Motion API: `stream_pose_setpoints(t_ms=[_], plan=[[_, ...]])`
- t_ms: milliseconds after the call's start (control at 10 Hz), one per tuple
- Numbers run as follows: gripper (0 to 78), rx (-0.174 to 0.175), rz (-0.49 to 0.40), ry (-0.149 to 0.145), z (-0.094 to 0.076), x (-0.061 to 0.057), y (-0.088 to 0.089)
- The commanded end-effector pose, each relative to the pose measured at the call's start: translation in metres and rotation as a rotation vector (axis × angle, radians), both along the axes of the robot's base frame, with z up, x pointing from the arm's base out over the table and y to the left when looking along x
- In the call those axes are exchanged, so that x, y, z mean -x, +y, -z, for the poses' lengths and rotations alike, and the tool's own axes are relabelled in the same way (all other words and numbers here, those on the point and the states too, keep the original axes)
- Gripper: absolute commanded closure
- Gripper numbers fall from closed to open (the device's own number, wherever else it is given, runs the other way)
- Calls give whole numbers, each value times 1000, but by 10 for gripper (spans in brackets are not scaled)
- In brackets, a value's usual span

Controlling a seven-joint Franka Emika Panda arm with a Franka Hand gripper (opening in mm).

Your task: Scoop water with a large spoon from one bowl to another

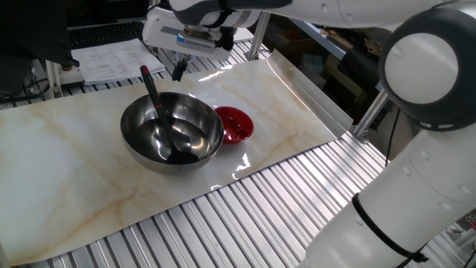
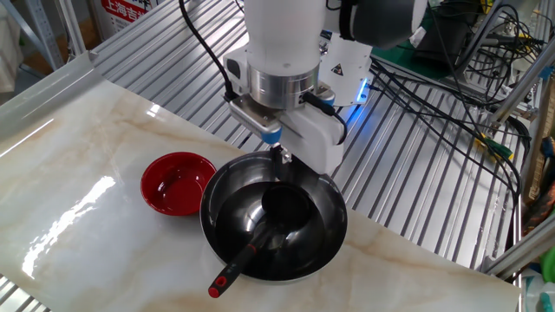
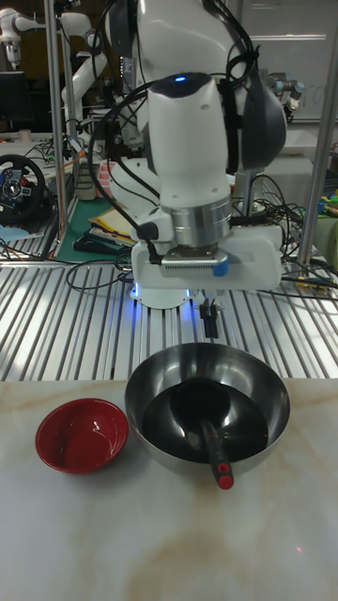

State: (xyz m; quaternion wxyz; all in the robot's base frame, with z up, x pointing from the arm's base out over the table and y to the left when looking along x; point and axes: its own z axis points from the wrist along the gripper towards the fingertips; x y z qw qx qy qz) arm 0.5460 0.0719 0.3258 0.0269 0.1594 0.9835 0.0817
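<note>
- The shiny steel bowl [image 2: 274,227] sat just below the gripper [image 3: 210,322], by far the widest vessel there.
- The black ladle [image 3: 208,423] lay inside it, scoop down, with the red-marked handle end poking over the rim on the side away from the gripper.
- The little glossy red bowl [image 2: 178,183] was beside the steel one, off to the gripper's side.
- The water was only glints.
- The gripper held nothing; its fingers were too small and dark, so honestly couldn't tell if it was parted or closed.

Bright even overhead light, sharp focus, white glare on marble tabletop [image 1: 223,73]
</note>
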Motion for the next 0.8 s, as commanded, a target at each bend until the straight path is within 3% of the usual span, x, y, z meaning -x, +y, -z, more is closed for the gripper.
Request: stream_pose_setpoints(t_ms=[100, 300, 400, 800], plan=[[776, -3, 15, -19, -2, 0, 0], [776, -14, 11, -34, -2, 0, 0], [776, -21, 13, -57, -2, 0, 0], [776, -12, 19, -82, 3, -2, 2]])
